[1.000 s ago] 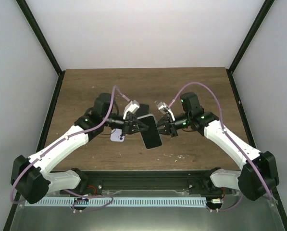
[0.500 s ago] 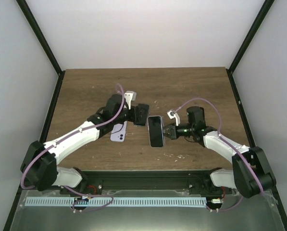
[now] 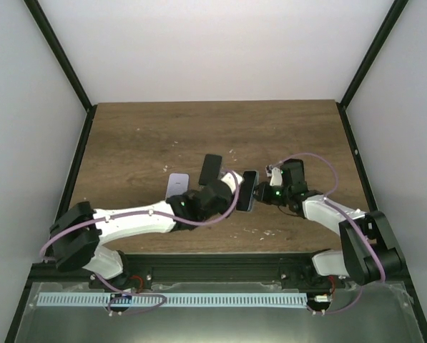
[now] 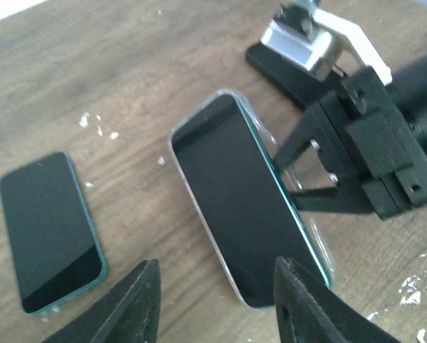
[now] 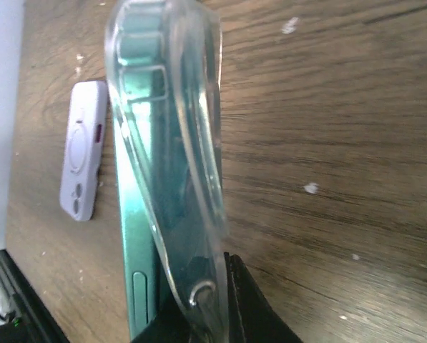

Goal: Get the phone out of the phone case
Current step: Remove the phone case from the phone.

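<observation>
The phone [image 4: 234, 207], green-edged with a dark screen, sits in a clear phone case [image 5: 192, 143]. In the right wrist view I see it edge-on, and the case's back bows away from the green body [image 5: 138, 236]. My right gripper [image 5: 206, 307] is shut on the case's long side, also visible from the left wrist as the right gripper [image 4: 342, 171]. In the top view the cased phone [image 3: 247, 191] hangs between both wrists. My left gripper [image 4: 215, 268] stands open just short of the phone's near end, with nothing between its fingers [image 4: 131, 307].
A second dark phone [image 4: 48, 229] lies flat on the wooden table [image 3: 141, 136], seen from above as the dark phone [image 3: 211, 168]. A lilac phone [image 3: 177, 184] lies face down left of it. Black frame posts border the table's sides.
My left gripper let go of the phone, opened, and its arm swung lower. The right gripper kept the cased phone and turned it more on edge.
</observation>
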`<action>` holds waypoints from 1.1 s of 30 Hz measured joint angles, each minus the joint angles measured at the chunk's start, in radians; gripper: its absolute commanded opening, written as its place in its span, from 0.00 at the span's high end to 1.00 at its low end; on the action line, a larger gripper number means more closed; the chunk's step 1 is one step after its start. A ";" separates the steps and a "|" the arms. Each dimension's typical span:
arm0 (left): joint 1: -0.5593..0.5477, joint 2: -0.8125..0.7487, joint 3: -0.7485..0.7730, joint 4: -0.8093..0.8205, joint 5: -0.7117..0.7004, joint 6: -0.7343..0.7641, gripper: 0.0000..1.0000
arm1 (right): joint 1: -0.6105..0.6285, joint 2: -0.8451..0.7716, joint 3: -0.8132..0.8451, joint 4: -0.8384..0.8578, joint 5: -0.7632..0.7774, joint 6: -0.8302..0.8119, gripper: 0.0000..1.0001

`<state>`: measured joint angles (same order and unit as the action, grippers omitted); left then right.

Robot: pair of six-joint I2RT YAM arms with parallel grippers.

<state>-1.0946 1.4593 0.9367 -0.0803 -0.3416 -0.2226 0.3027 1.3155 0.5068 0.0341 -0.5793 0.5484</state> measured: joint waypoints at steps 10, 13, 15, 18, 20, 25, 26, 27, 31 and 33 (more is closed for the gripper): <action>-0.137 0.191 0.006 0.023 -0.095 0.140 0.45 | -0.015 0.037 -0.010 -0.031 0.105 0.086 0.99; -0.138 0.229 0.013 0.047 -0.111 0.150 0.48 | -0.034 0.068 -0.010 -0.021 0.084 0.104 0.99; -0.138 0.246 0.013 0.068 -0.120 0.154 0.48 | -0.045 0.097 -0.009 -0.010 0.061 0.115 0.99; -0.138 0.264 0.013 0.115 -0.129 0.162 0.48 | -0.054 0.127 0.000 -0.003 0.031 0.124 0.99; -0.138 0.275 0.013 0.142 -0.128 0.173 0.47 | -0.055 0.134 0.003 0.001 0.023 0.124 0.99; -0.139 0.317 0.037 0.170 -0.117 0.201 0.48 | -0.059 0.151 0.008 0.006 0.007 0.124 0.99; -0.139 0.326 0.044 0.173 -0.117 0.205 0.49 | -0.060 0.157 0.010 0.006 0.002 0.124 0.99; -0.140 0.334 0.051 0.175 -0.118 0.209 0.50 | -0.063 0.159 0.011 0.007 0.000 0.124 0.99; -0.142 0.370 0.084 0.173 -0.148 0.224 0.53 | -0.073 0.165 0.011 0.010 -0.013 0.124 0.99; -0.142 0.378 0.090 0.168 -0.167 0.227 0.55 | -0.077 0.167 0.011 0.010 -0.019 0.124 0.99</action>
<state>-1.2362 1.8378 1.0267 0.0879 -0.5083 0.0048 0.2260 1.4822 0.5175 0.0441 -0.5980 0.6720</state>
